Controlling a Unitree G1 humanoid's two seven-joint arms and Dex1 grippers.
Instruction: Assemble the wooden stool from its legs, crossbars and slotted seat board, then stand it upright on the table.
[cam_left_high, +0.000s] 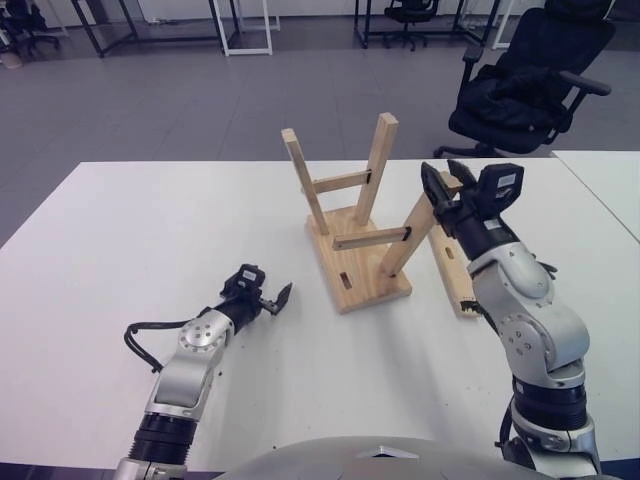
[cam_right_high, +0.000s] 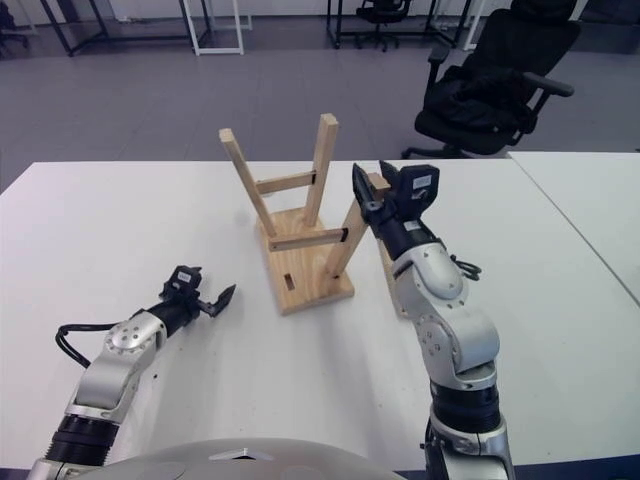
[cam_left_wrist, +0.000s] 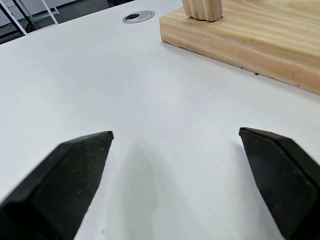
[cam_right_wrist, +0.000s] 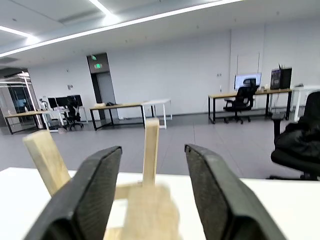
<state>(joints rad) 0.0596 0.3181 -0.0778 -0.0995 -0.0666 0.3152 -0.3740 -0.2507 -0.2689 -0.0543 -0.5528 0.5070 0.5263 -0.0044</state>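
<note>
The left gripper (cam_left_high: 273, 299) lies low on the white table (cam_left_high: 120, 250) at the near side, at about 8 o'clock from the seat board (cam_left_high: 368, 283). Its claw is spread wide and holds nothing. The board rests flat on the table with three legs pointing up. At its 3 o'clock edge stands the near leg (cam_left_high: 410, 238), tilted toward 2 o'clock, with a crossbar (cam_left_high: 370, 238) jutting from it toward 9 o'clock. The right gripper (cam_left_high: 446, 186) sits at this leg's top end, its fingers parted and straddling the wood with a gap on each side. Just beside the board at 3 o'clock a loose slotted piece (cam_left_high: 449, 272) lies flat, partly behind the right arm. Farther off, two legs (cam_left_high: 377, 165) lean apart, joined by another crossbar (cam_left_high: 340, 183). Beyond the table at 1 o'clock stands a black office chair (cam_left_high: 530, 80).
</note>
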